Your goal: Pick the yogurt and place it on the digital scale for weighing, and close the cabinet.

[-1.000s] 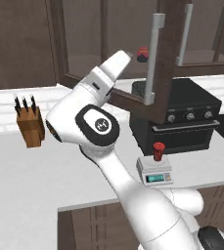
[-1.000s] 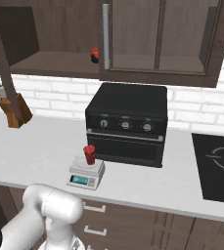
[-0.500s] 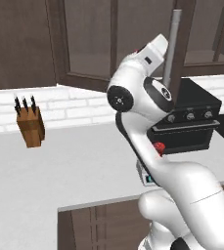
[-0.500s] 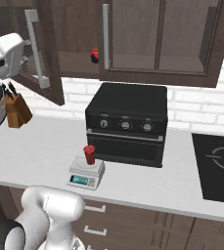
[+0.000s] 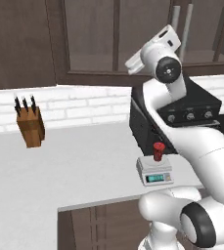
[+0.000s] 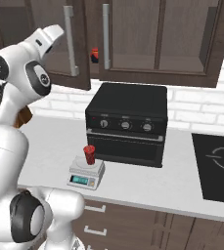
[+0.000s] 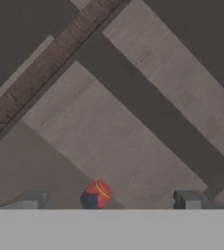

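Note:
The small red yogurt (image 5: 157, 150) (image 6: 89, 154) stands upright on the low white digital scale (image 5: 154, 173) (image 6: 86, 174), in front of the oven. My arm reaches up to the dark wooden cabinet (image 6: 157, 44), and my hand (image 6: 51, 35) is at the front of its left glass door (image 6: 59, 58), beside the grey bar handle (image 6: 70, 41). That door stands slightly ajar, almost in line with the others. In the hand view my gripper (image 7: 111, 201) is open and empty, close to the door's glass and wood.
A squat jar (image 6: 95, 54) (image 7: 96, 194) with a red top sits inside the cabinet behind the glass. The black oven (image 6: 127, 122) stands on the counter behind the scale, a stove top (image 6: 216, 166) lies to the right, and a knife block (image 5: 30, 128) stands far left.
The left cabinet door has swung from wide open to almost shut. My arm swept to the right with it. The yogurt and scale have not moved.

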Controlling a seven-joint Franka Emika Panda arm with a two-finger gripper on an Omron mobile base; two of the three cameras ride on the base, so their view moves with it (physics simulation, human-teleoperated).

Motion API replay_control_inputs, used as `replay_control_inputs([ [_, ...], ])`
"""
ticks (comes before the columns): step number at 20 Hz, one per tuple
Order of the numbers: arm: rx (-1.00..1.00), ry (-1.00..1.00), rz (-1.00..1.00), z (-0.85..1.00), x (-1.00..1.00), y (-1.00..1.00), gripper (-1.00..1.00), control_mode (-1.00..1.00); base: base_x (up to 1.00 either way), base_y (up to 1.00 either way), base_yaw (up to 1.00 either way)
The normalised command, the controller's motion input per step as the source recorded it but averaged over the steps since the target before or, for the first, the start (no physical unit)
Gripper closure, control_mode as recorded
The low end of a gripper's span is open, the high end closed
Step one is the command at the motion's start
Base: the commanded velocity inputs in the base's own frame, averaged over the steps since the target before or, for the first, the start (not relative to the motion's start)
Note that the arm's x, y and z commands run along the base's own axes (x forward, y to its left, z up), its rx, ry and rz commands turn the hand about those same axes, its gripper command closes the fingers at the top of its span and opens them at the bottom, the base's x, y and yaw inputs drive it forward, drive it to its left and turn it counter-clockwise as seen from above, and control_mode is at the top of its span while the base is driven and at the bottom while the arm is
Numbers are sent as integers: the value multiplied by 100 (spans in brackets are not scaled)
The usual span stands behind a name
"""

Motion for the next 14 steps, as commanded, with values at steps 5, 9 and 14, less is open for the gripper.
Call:
replay_control_inputs([
  [5, 4, 12, 22, -4, 86, -25, -100, -100, 0, 0, 0],
  [9, 0, 7, 18, -10, 75, -13, -100, -100, 0, 0, 0],
  [14, 0, 0, 19, -30, 69, -8, -100, -100, 0, 0, 0],
])
